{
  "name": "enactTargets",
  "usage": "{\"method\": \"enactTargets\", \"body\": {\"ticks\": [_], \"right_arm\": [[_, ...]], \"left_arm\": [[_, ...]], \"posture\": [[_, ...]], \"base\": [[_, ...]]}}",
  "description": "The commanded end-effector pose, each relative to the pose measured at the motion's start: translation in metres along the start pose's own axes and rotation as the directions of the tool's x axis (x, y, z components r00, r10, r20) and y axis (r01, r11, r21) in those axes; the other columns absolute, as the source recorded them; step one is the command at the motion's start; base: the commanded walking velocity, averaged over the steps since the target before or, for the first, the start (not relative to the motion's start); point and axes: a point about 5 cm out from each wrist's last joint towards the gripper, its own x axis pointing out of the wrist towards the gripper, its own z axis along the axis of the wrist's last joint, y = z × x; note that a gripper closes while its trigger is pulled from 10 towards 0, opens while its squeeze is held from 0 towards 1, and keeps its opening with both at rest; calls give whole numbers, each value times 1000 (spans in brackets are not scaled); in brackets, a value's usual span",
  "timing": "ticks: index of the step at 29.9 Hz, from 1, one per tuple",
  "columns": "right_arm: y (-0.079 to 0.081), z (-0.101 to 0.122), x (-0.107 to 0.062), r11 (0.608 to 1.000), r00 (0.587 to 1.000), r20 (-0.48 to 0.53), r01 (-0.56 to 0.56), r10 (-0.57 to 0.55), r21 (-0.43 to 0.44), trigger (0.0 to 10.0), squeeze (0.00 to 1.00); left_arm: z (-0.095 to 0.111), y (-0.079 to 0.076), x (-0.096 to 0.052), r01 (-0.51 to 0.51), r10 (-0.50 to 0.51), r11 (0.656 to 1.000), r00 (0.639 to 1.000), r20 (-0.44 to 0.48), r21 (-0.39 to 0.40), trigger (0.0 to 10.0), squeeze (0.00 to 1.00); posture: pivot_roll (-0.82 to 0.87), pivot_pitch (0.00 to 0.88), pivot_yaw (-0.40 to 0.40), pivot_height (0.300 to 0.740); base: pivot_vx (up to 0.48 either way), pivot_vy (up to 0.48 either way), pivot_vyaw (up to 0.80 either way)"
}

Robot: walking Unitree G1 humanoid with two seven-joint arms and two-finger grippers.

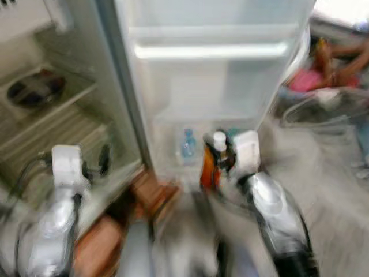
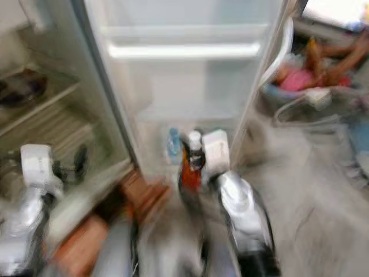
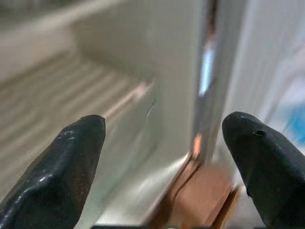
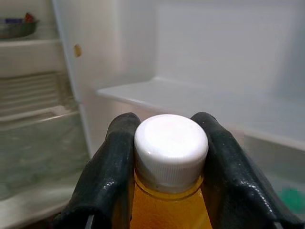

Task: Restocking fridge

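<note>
Upright orange bottle in right claw, white cap uppermost.

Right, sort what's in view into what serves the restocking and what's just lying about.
For the job:
- orange bottle, white-capped, held in the right gripper
- open fridge door shelf
- blue bottle low in the door
- left gripper, jaws apart, holding nothing

Lying about:
- dark bowl on an inner shelf
- pink item beyond the door

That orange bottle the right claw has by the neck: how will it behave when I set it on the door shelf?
The orange bottle looks full of liquid, so probably heavy for its size and likely to swing below the right claw. The fingers pinch just under the white cap, where smooth plastic may slip. Tall and narrow, it could tip when released.
</note>
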Motion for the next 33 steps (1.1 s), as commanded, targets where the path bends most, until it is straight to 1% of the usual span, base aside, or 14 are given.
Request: {"method": "enactTargets", "body": {"ticks": [1, 6, 9, 11, 12, 15, 17, 18, 23, 27, 30, 31, 33], "right_arm": [[4, 12, 6, 1000, 998, 61, -12, 13, -15, 10000, 0], [2, 12, 6, 1000, 998, 68, -2, 4, -25, 10000, 0], [-2, 11, 6, 999, 997, 69, 33, -30, -38, 10000, 0], [-6, 10, 6, 996, 996, 69, 68, -63, -65, 10000, 0], [-6, 10, 6, 996, 996, 69, 68, -63, -65, 10000, 0], [-17, 6, 6, 979, 988, 47, 153, -148, -133, 10000, 0], [-25, 2, 6, 968, 978, 29, 210, -208, -140, 10000, 0], [-25, 2, 6, 967, 977, 28, 215, -213, -138, 10000, 0], [-20, 1, 10, 977, 982, 46, 186, -182, -105, 10000, 0], [-15, -7, 20, 980, 988, 31, 151, -148, -126, 10000, 0], [-16, -7, 26, 982, 990, 28, 140, -137, -125, 10000, 0], [-16, -7, 26, 982, 990, 28, 140, -137, -125, 10000, 0], [-16, -6, 31, 982, 992, 37, 122, -117, -147, 10000, 0]], "left_arm": [[13, 3, 6, 0, -1, 1000, 999, 40, 24, 10000, 0], [13, 1, 6, 7, -8, 1000, 999, 44, 26, 10000, 0], [13, -2, 7, 21, -22, 999, 999, 48, 25, 10000, 0], [12, -2, 7, 28, -30, 999, 998, 50, 27, 10000, 0], [12, -2, 7, 28, -30, 999, 998, 50, 27, 10000, 0], [12, -2, 6, 31, -32, 999, 998, 46, 29, 10000, 0], [12, -2, 6, 33, -34, 999, 998, 47, 29, 10000, 0], [12, -2, 5, 33, -34, 999, 998, 47, 28, 10000, 0], [11, -2, 2, 39, -40, 999, 998, 43, 25, 10000, 0], [8, -7, 1, 69, -70, 997, 997, 25, 37, 10000, 0], [13, -8, 3, 68, -70, 997, 997, 37, 35, 10000, 0], [13, -8, 3, 68, -70, 997, 997, 37, 35, 10000, 0], [15, -8, 1, 66, -68, 997, 997, 44, 39, 10000, 0]], "posture": [[118, 81, -15, 640], [118, 81, -17, 640], [125, 78, -24, 640], [128, 79, -25, 640], [128, 79, -25, 640], [129, 82, -23, 640], [131, 87, -19, 640], [131, 87, -19, 640], [132, 111, -3, 640], [134, 138, 7, 640], [145, 151, 5, 616], [145, 151, 5, 616], [169, 170, 9, 596]], "base": [[0, 0, 0], [0, 0, 0], [0, 0, 0], [0, 0, 0], [0, 0, 0], [0, 0, 0], [0, 0, 0], [0, 0, 0], [0, 0, 0], [0, 0, 0], [0, 0, 0], [0, 0, 0], [0, 0, 0]]}}
